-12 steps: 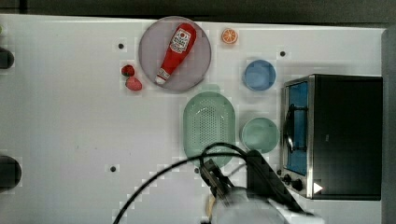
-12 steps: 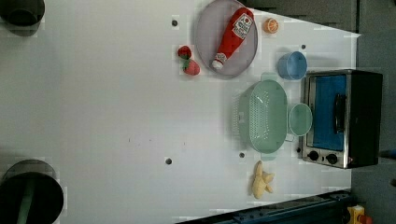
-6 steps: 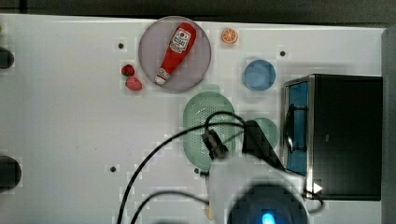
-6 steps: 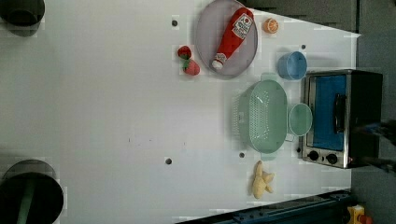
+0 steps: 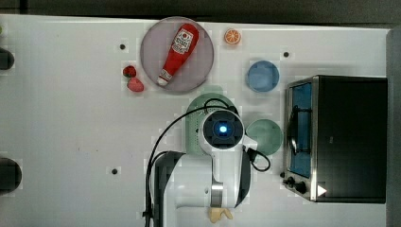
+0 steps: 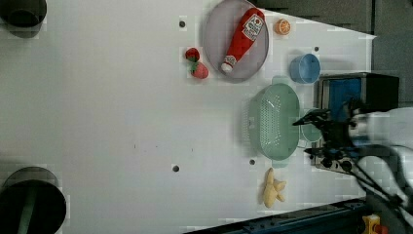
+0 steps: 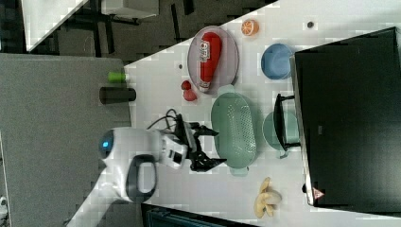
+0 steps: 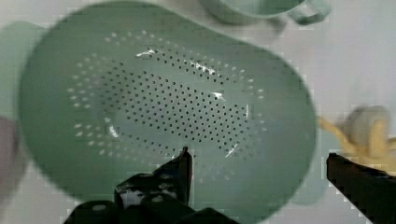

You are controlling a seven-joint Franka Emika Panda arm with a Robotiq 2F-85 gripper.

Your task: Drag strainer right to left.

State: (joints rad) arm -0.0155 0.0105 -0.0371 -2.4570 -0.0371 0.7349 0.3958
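Gripper (image 7: 208,149) jaws stand wide with nothing between them, and I see it poised above the strainer (image 7: 234,130), beside the green cup (image 7: 274,130).

Arm (image 5: 203,182): glossy white shell, dark grey joint bands, silver ring. Round black wrist cap (image 5: 222,129), blue glowing light at centre. Black cable (image 5: 163,135) looping alongside. Gripper (image 7: 208,147): black, angular fingers (image 8: 180,170).
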